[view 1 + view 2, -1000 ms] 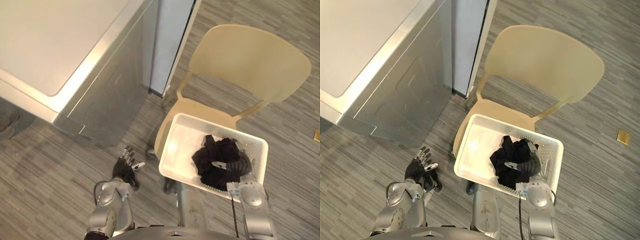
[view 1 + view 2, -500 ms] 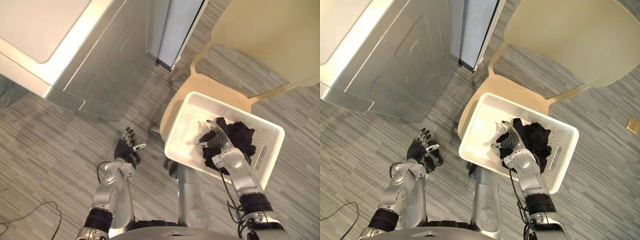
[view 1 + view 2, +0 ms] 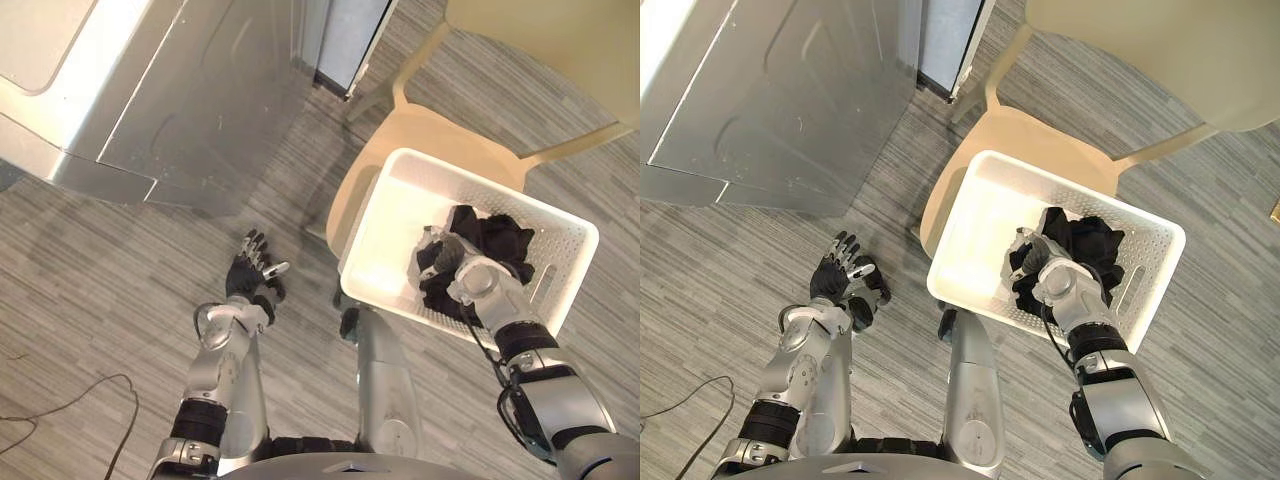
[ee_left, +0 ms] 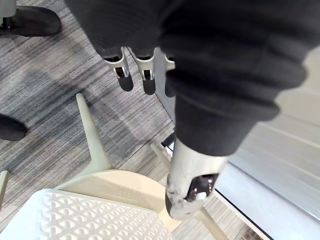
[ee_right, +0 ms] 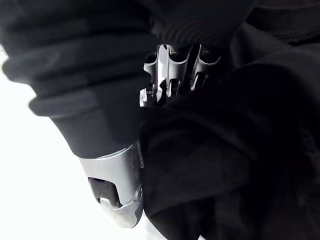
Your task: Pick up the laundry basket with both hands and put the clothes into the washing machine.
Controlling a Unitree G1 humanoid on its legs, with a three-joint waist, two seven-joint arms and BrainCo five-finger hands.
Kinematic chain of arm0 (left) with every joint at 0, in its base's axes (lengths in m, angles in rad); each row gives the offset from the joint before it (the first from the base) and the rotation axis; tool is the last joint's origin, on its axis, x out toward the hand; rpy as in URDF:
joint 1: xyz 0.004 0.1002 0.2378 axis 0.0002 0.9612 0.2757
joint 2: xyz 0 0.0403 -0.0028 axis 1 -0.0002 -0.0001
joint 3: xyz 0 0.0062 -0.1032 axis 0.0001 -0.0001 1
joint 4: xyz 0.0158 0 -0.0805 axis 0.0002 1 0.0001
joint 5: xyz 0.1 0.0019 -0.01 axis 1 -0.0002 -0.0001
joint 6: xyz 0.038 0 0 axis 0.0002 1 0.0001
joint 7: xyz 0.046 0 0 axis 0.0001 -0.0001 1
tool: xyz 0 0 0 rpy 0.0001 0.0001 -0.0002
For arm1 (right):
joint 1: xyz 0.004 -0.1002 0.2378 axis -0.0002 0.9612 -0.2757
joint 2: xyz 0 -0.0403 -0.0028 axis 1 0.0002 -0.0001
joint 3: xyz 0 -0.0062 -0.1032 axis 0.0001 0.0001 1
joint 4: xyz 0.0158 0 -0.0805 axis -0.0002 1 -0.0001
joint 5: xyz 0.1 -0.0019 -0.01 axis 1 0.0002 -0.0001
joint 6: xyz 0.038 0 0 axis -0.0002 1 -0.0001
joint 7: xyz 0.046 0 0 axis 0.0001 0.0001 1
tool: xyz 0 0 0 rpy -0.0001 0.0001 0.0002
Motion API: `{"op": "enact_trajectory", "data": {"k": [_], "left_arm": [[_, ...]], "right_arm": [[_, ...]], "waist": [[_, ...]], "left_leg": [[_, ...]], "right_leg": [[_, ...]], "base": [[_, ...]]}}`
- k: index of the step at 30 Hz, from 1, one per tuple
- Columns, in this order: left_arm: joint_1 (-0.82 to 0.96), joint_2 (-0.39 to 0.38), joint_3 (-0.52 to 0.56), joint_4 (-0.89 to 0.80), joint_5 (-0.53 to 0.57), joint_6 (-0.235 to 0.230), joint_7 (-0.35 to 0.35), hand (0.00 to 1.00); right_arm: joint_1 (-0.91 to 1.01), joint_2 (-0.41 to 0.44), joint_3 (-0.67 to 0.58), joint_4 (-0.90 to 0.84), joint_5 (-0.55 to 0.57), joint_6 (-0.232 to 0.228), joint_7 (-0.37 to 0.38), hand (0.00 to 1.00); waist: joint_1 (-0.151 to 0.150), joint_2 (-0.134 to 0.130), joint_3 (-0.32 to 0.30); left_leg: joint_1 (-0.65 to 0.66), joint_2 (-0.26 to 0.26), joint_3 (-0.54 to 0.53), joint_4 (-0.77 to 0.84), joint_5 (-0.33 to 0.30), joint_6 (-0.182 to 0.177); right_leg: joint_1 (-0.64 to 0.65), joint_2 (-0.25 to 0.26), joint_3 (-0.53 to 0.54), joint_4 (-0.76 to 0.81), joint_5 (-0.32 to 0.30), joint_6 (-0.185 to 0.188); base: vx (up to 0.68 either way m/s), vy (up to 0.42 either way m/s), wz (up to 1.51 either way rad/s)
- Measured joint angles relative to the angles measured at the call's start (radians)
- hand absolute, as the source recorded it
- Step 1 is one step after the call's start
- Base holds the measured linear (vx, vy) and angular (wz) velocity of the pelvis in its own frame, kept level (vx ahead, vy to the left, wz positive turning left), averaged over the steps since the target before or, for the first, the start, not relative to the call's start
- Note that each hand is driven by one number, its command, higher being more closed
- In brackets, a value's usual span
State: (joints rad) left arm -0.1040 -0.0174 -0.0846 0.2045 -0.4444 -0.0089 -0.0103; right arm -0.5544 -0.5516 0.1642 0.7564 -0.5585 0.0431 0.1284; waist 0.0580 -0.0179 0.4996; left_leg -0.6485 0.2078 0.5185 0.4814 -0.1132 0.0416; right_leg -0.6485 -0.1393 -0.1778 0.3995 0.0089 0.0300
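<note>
Right hand [image 3: 452,266], fingers spread into the black clothes [image 3: 495,240] inside the white laundry basket [image 3: 380,240] on the chair [image 3: 420,125]; left hand [image 3: 250,278] open, apart from the basket. Risk: one-handed pulling may tip the basket off the seat.

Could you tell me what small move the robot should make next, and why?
Probably close the right hand: its fingers are spread into the black clothes in the laundry basket on the chair; the open left hand hangs apart.
</note>
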Motion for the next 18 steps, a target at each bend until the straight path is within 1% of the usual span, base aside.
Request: {"op": "enact_trajectory", "data": {"k": [1,3,4,6,7,8,9,10,11,14,17,18], "left_arm": [[0.000,-0.001,-0.004,-0.002,-0.007,0.000,-0.005,0.00],[-0.001,-0.001,-0.008,-0.027,-0.024,0.000,-0.019,0.00],[-0.002,-0.001,-0.013,-0.039,-0.032,0.000,-0.021,0.00],[-0.006,-0.009,-0.040,-0.072,-0.057,0.000,-0.032,0.00],[-0.001,-0.015,-0.040,-0.080,-0.064,-0.001,-0.037,0.00],[0.003,-0.021,-0.031,-0.087,-0.078,-0.002,-0.038,0.00],[0.003,-0.021,-0.033,-0.086,-0.087,-0.001,-0.039,0.00],[0.001,-0.029,-0.041,-0.096,-0.098,-0.001,-0.046,0.00],[0.002,-0.039,-0.043,-0.110,-0.104,-0.002,-0.049,0.00],[-0.005,-0.042,-0.052,-0.122,-0.122,-0.002,-0.061,0.00],[-0.004,-0.042,-0.073,-0.122,-0.123,-0.002,-0.062,0.00],[-0.005,-0.042,-0.078,-0.122,-0.125,-0.002,-0.063,0.00]], "right_arm": [[-0.030,-0.011,0.002,0.018,-0.002,0.000,-0.001,0.00],[-0.092,-0.034,0.024,0.065,-0.013,0.001,-0.003,0.00],[-0.112,-0.044,0.035,0.090,-0.026,0.003,-0.002,0.00],[-0.131,-0.074,0.113,0.225,-0.069,0.050,0.007,0.00],[-0.133,-0.072,0.128,0.251,-0.077,0.059,0.015,0.00],[-0.136,-0.071,0.139,0.262,-0.077,0.075,0.025,1.00],[-0.142,-0.078,0.143,0.263,-0.077,0.071,0.047,1.00],[-0.144,-0.087,0.147,0.270,-0.077,0.070,0.058,1.00],[-0.150,-0.087,0.147,0.284,-0.077,0.071,0.059,1.00],[-0.168,-0.087,0.148,0.284,-0.077,0.071,0.067,1.00],[-0.168,-0.085,0.148,0.289,-0.073,0.072,0.044,1.00],[-0.168,-0.086,0.146,0.295,-0.050,0.072,0.018,1.00]], "waist": [[-0.001,0.003,-0.002],[-0.004,0.009,-0.001],[-0.001,0.011,0.000],[0.031,0.041,0.003],[0.034,0.047,0.003],[0.030,0.053,0.004],[0.022,0.053,0.004],[0.024,0.055,0.003],[0.026,0.057,0.002],[0.018,0.062,-0.001],[0.021,0.066,-0.003],[0.019,0.077,-0.010]], "left_leg": [[0.006,-0.016,0.007,-0.020,0.007,-0.004],[0.006,-0.030,0.018,-0.045,0.018,-0.009],[0.006,-0.034,0.020,-0.054,0.024,-0.011],[0.007,-0.056,0.026,-0.098,0.049,-0.014],[0.008,-0.061,0.028,-0.108,0.056,-0.011],[0.014,-0.072,0.033,-0.125,0.067,-0.006],[0.024,-0.079,0.036,-0.136,0.072,-0.003],[0.037,-0.086,0.046,-0.144,0.074,-0.001],[0.041,-0.088,0.053,-0.151,0.075,-0.001],[0.045,-0.089,0.059,-0.153,0.076,-0.002],[0.056,-0.089,0.067,-0.157,0.078,-0.005],[0.058,-0.089,0.069,-0.157,0.078,-0.006]], "right_leg": [[-0.006,-0.010,0.007,-0.002,0.002,0.000],[-0.018,-0.018,0.012,-0.007,0.009,0.001],[-0.021,-0.020,0.013,-0.009,0.012,0.002],[-0.033,-0.033,0.008,-0.011,0.013,0.003],[-0.038,-0.036,0.009,-0.008,0.013,0.003],[-0.043,-0.042,0.012,-0.001,0.015,0.008],[-0.042,-0.047,0.014,0.006,0.012,0.007],[-0.043,-0.050,0.026,0.015,0.006,0.006],[-0.046,-0.051,0.033,0.018,0.005,0.007],[-0.052,-0.052,0.043,0.026,0.002,0.003],[-0.052,-0.050,0.054,0.031,0.000,0.000],[-0.052,-0.050,0.057,0.031,0.000,0.000]], "base": [[-0.02,0.025,-0.06],[-0.02,0.010,0.00],[-0.03,-0.008,0.09],[-0.02,-0.022,0.18],[0.00,-0.027,0.13],[0.01,-0.022,0.06],[0.00,0.000,0.00],[0.00,-0.012,-0.07],[-0.02,-0.015,-0.11],[-0.03,-0.022,-0.08],[-0.06,-0.029,-0.07],[-0.06,-0.025,-0.05]]}}
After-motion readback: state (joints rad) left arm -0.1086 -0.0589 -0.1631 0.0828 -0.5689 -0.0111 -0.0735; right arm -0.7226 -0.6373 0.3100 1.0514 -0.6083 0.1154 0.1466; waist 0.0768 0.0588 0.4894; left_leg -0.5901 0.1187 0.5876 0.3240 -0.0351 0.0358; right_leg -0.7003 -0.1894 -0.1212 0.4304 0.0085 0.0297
